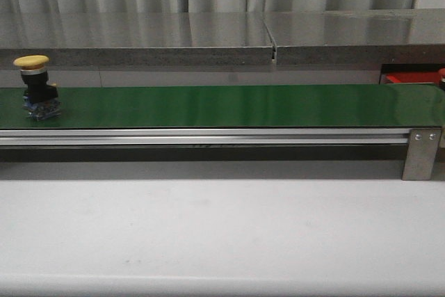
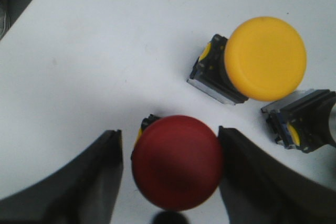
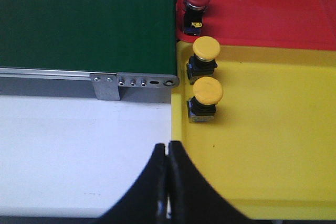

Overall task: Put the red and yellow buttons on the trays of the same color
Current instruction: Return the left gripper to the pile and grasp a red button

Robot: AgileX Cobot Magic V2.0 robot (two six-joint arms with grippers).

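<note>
In the left wrist view my left gripper [image 2: 168, 131] is open, its jaws on either side of a red button [image 2: 176, 162] standing on the white table. One finger touches the cap and the other stands a little off it. A yellow button [image 2: 265, 59] stands close by, and a third button [image 2: 303, 121] stands at the right edge of the view. Another yellow button [image 1: 33, 87] stands on the green belt [image 1: 229, 106] at its far left. My right gripper [image 3: 168, 145] is shut and empty over the edge of the yellow tray [image 3: 273, 150]. That tray holds two yellow buttons [image 3: 206, 56], and the red tray [image 3: 273, 9] holds two red buttons [image 3: 196, 3].
The conveyor's metal rail [image 1: 208, 137] runs across the front view, with a bracket [image 1: 422, 152] at its right end. White table [image 1: 222, 234] lies in front of it and a grey counter [image 1: 208, 36] behind. The belt's end [image 3: 131, 30] sits beside both trays.
</note>
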